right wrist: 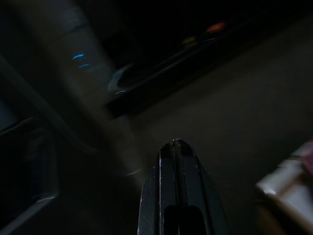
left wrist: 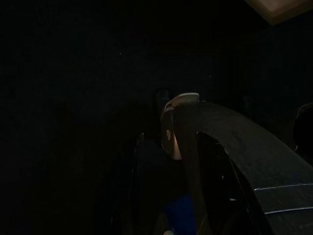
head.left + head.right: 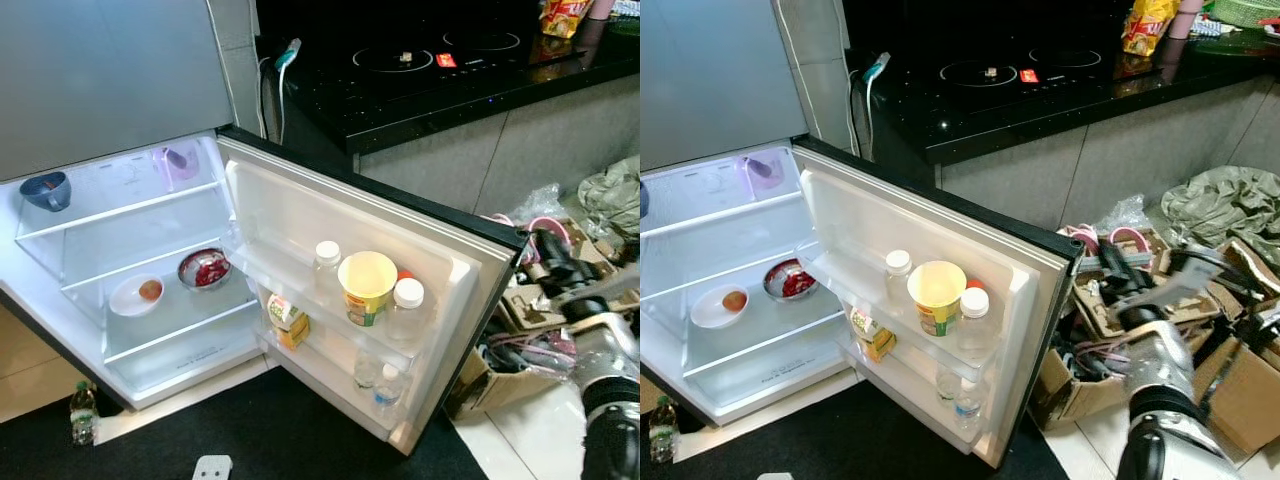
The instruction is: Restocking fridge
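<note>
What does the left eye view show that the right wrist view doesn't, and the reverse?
Left eye view: the open fridge with its lit shelves, a red bowl, a white dish, and a yellow cup on the door shelf. Right wrist view: the right tool close up, shut. Both: the black cooktop counter, dark and blurred from the wrist.
</note>
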You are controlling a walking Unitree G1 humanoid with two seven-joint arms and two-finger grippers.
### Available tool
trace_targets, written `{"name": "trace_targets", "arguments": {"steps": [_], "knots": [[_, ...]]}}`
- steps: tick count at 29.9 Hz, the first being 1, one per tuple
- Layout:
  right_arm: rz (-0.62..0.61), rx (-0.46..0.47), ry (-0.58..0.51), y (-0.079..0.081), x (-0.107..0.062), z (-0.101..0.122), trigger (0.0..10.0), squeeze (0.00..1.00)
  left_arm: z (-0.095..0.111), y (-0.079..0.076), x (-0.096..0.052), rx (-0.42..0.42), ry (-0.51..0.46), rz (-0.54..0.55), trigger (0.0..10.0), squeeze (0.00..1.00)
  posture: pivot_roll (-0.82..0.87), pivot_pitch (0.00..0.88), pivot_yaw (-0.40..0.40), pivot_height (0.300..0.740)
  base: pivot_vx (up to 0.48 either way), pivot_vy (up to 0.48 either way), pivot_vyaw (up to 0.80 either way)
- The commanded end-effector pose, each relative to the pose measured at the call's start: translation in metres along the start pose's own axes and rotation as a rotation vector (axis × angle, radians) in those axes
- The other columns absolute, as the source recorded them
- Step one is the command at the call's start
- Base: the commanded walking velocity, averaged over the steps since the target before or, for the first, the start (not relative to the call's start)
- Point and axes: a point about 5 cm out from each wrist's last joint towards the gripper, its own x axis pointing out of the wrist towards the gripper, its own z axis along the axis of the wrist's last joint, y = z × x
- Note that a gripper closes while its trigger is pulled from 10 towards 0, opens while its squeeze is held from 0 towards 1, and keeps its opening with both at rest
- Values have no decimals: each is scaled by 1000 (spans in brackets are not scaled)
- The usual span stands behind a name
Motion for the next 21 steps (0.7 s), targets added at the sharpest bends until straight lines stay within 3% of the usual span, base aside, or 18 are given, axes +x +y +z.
{"name": "trace_targets", "arguments": {"steps": [1, 2, 5, 6, 9, 12, 14, 16, 19, 21], "knots": [[113, -23, 66, 9, 1, -8, 10000, 0, -12, 3, -3, -1, 47, 7, 10000, 0, -29, 22, 33, 740, 0, 0, 0], [113, -23, 66, 9, 1, -8, 10000, 0, -12, 3, -3, -1, 47, 7, 10000, 0, -29, 22, 33, 740, 0, 0, 0], [265, -17, 150, 20, 0, -19, 10000, 0, -13, 3, -3, -5, 47, 6, 10000, 0, -28, 22, 33, 740, 0, 0, 0], [391, -14, 224, 31, -3, -27, 10000, 0, -13, 3, -3, -6, 48, 6, 10000, 0, -29, 22, 33, 740, 0, 0, 0], [419, -13, 241, 33, -4, -29, 10000, 0, -13, 3, -3, -6, 48, 6, 10000, 0, -29, 22, 33, 740, 0, 0, 0], [672, 13, 387, 57, -16, -44, 10000, 0, -13, 3, -3, -6, 50, 6, 10000, 0, -31, 22, 33, 740, 0, 0, 0], [672, 13, 387, 57, -16, -44, 10000, 0, -13, 3, -3, -6, 50, 6, 10000, 0, -31, 22, 33, 740, 0, 0, 0], [828, 67, 461, 79, -25, -56, 10000, 0, -13, 3, -3, -5, 51, 6, 10000, 0, -38, 22, 34, 740, 0, 0, 0], [850, 94, 456, 86, -25, -64, 10000, 0, -13, 3, -3, -5, 51, 5, 10000, 0, -38, 22, 34, 740, 0, 0, 0], [627, 14, 422, 65, -17, -75, 10000, 0, -13, 1, -3, -7, 51, 3, 10000, 0, -36, 21, 34, 740, 0, 0, 0]]}}
